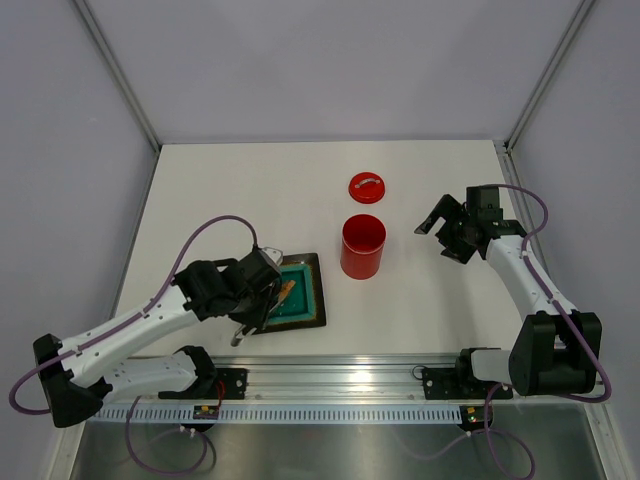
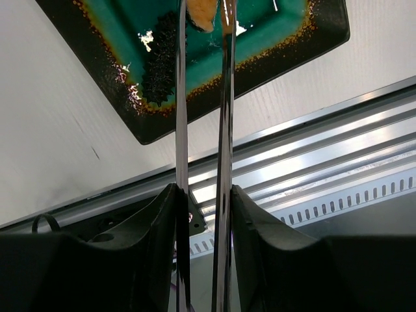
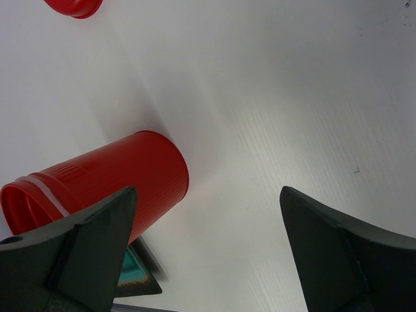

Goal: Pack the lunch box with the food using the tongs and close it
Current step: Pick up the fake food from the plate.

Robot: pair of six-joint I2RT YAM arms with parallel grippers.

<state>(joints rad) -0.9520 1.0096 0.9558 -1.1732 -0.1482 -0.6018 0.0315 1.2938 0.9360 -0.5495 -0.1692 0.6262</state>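
- Tongs, one pair, clamped in left gripper; one orange piece sat between their arms, over the one plate.
- One lunch box stood uncovered just right of the plate.
- Right gripper gaped wide, empty, near the box.
- One lid lay beyond.

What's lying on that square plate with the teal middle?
An orange piece lies on the plate, between the tips of the tongs. A dark rough patch beside it may be food or glaze. From above, the left gripper covers the plate's left side.
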